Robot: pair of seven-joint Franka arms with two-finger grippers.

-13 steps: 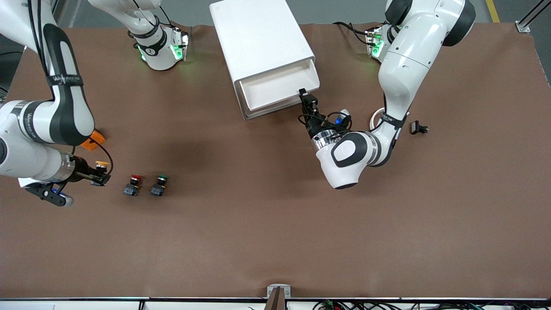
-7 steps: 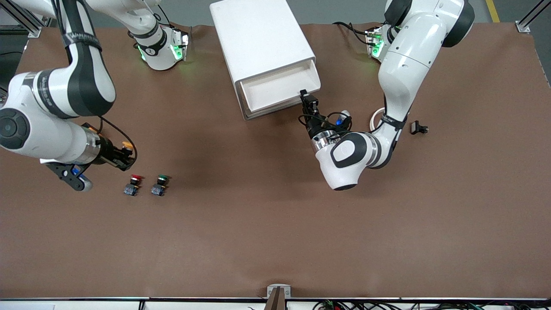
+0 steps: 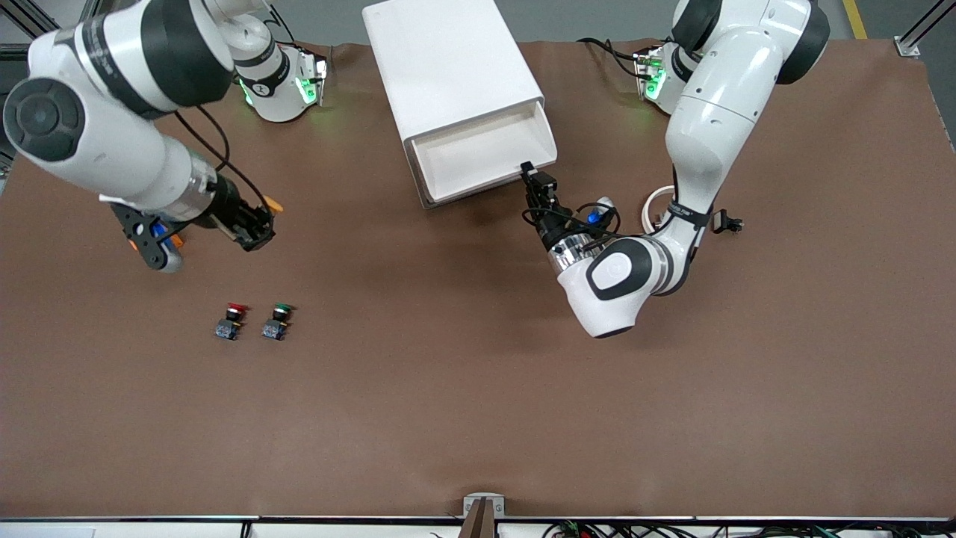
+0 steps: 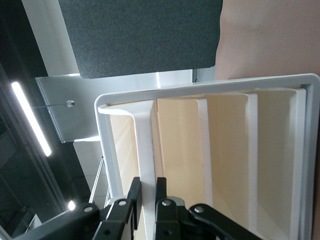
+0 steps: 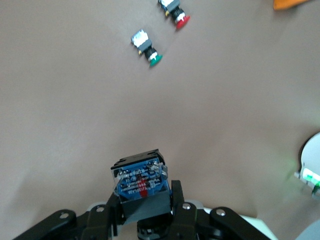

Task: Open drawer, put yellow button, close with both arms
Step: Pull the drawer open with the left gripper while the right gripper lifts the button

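A white four-drawer cabinet [image 3: 455, 82] stands at the top centre of the front view, its top drawer [image 3: 482, 157] pulled out to show a white tray. The left gripper [image 3: 532, 173], just below the drawer's corner in the middle of the frame, is clamped shut on the drawer's front lip. In the upper left of the frame, the right gripper [image 3: 258, 224] is up over bare brown table [image 3: 478, 388], closed on the yellow button [image 3: 273, 205], whose blue-grey block shows between its fingers in the right wrist view. A red-capped button [image 3: 231, 320] and a green-capped button [image 3: 277, 320] sit side by side in the lower left.
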